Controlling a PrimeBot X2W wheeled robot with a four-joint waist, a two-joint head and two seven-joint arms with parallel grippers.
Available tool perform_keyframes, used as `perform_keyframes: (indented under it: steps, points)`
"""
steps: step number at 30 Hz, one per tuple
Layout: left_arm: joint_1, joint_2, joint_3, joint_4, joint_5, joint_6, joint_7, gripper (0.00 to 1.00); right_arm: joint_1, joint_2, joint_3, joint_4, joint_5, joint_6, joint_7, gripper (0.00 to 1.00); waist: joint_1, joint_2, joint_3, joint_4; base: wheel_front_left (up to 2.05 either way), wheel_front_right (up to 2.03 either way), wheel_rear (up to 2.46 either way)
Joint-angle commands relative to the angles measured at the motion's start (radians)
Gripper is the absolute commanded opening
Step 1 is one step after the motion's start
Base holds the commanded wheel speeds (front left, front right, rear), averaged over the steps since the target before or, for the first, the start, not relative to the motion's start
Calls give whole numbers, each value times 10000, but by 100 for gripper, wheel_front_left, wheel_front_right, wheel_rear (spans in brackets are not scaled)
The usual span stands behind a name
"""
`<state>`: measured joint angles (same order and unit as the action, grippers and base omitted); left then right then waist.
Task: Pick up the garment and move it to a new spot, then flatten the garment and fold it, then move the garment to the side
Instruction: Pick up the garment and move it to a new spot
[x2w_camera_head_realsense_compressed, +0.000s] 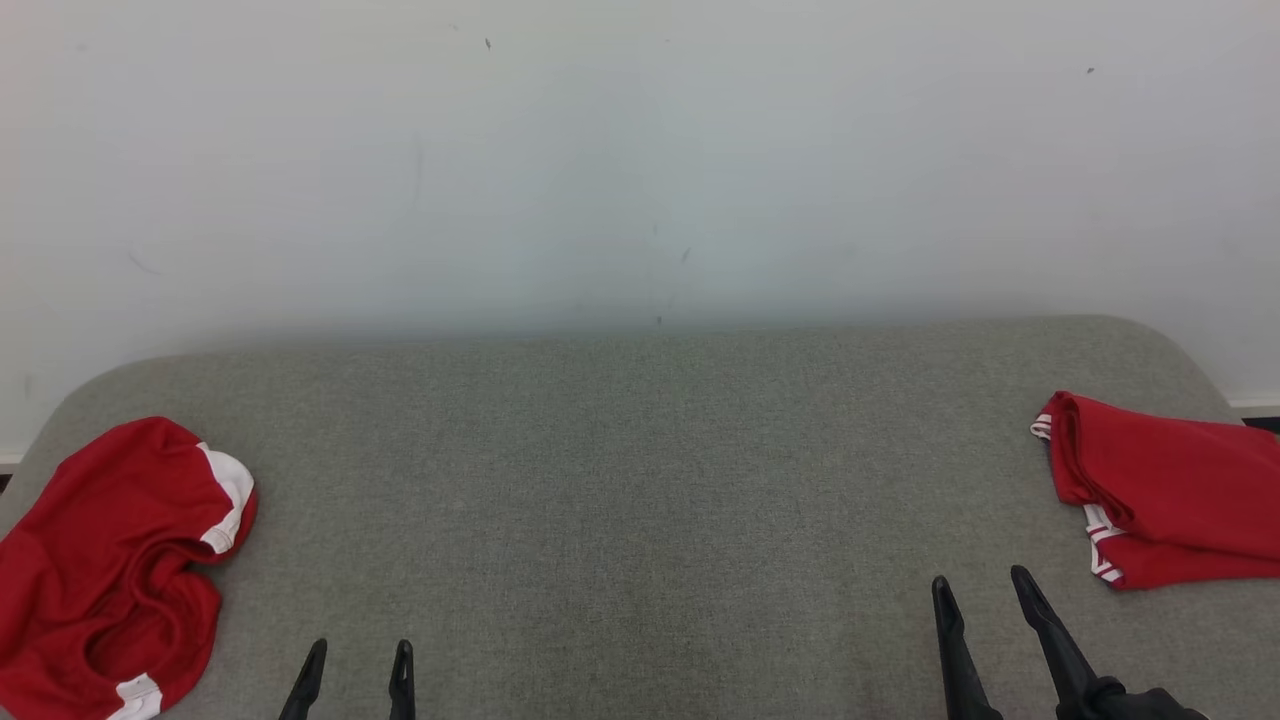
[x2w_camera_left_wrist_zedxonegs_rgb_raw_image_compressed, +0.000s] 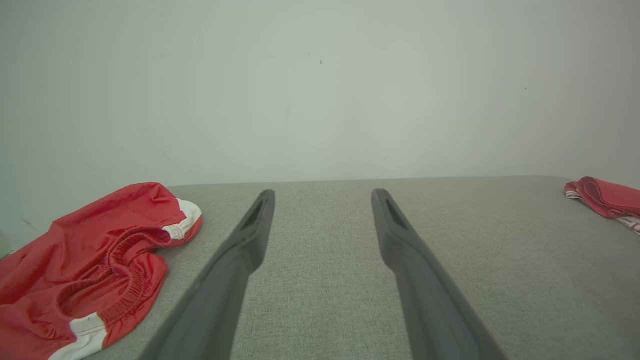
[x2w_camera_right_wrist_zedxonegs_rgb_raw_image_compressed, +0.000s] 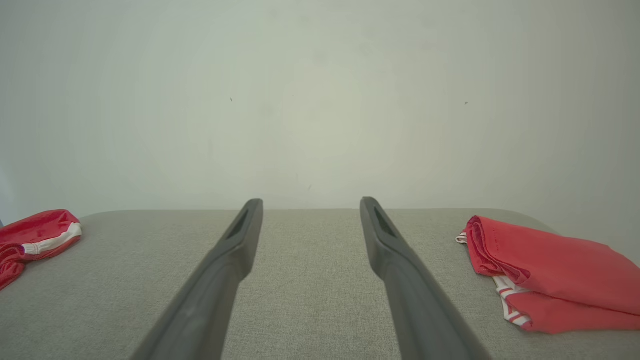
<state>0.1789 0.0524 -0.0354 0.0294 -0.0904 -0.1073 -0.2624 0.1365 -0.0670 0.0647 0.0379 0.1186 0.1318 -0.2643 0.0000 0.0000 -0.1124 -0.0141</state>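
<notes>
I read left end effector (x2w_camera_head_realsense_compressed: 360, 648) and right end effector (x2w_camera_head_realsense_compressed: 980, 578) both wide open, empty, at the near edge of the grey fabric worktop (x2w_camera_head_realsense_compressed: 640, 480). Crumpled red garment (x2w_camera_head_realsense_compressed: 110, 560) lies at its left edge, folded red garment (x2w_camera_head_realsense_compressed: 1170, 480) at its right edge.

Grey fabric-topped desk (x2w_camera_head_realsense_compressed: 640, 480) with rounded corners, backed right up against a pale wall (x2w_camera_head_realsense_compressed: 640, 150). Crumpled red garment (x2w_camera_head_realsense_compressed: 110, 570) with white trim and stretchy waistband flopped at the left edge. Folded red garment (x2w_camera_head_realsense_compressed: 1170, 490) with white stripes sitting at the right edge, well apart.
</notes>
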Motion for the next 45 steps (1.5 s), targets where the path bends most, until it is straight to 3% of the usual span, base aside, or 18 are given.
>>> perform_keyframes:
  steps: [1,19,45]
  points:
    - [27,-27,21,26,52,-60,-15,100,109,45,-18,-38,-8,-26,-7,100,0,0,2,-6,0,0,0]
    - [-212,-26,-88,-41,-105,46,-15,100,75,127,76,-57,-16,-26,-7,100,0,0,261,373,0,0,0]
    - [-362,-26,69,-289,65,198,-15,100,-89,172,983,51,360,-26,-7,100,0,0,460,3257,0,0,0]
